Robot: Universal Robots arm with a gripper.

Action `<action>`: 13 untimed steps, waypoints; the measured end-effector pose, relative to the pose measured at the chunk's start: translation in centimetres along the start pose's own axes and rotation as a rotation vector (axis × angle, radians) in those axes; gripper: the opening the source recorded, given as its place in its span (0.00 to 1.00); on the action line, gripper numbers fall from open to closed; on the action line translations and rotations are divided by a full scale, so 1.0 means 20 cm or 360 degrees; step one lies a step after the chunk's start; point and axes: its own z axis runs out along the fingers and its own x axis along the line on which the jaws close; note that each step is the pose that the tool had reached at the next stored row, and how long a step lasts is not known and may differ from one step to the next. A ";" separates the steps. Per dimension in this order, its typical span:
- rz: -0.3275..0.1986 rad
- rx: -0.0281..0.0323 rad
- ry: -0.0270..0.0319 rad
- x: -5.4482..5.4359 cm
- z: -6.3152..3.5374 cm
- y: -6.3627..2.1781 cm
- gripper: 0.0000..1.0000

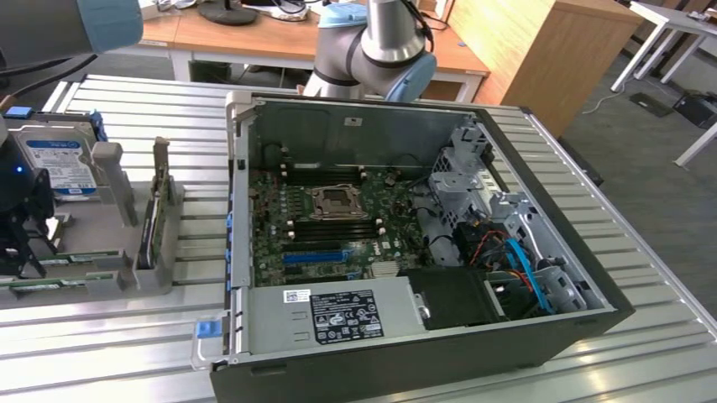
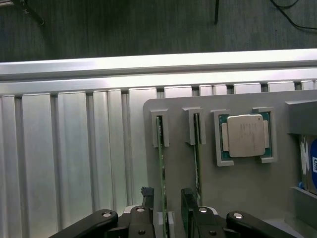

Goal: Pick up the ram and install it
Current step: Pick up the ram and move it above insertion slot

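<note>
While the ram [image 2: 159, 158] stands on edge in its slot of the grey holder [image 2: 237, 193], the end effector [image 2: 166, 198] hangs over it released. One finger is on each side of the green board, and neither pad visibly presses on it. The holder sits on the slatted tabletop [image 2: 64, 163] near the edge at the exterior view's left, close beside the open computer case [image 1: 392, 374] in the middle of the tabletop. A second stick [image 2: 197, 148] stands in the neighbouring slot just beside the first. Beyond it lie a processor [image 2: 245, 135] in its own recess and, at the holder's far end, a hard drive [image 2: 311, 166] with a blue label.

I judge this to be the pick-up step, with the approach made and the grasp not yet taken, so nothing of the installing is done. The dark memory slots [image 1: 331, 225] beside the processor socket on the motherboard [image 1: 280, 201] look unfilled.

A grasp from here calls for the fingers to be square to the board's faces and centred on it. The finger nearest the second stick has little room and could catch it. The board is thin and seated in a close slot, so it looks to want a straight pull along the slot rather than a tilt. A firm but modest squeeze on the flat faces would suit it.
</note>
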 end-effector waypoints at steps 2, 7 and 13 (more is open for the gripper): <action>0.0000 -0.00004 0.00003 0.00 0.002 0.000 0.36; 0.0000 0.00001 0.00000 0.00 0.003 0.000 0.36; 0.0000 0.00006 0.00001 0.00 0.013 0.000 0.36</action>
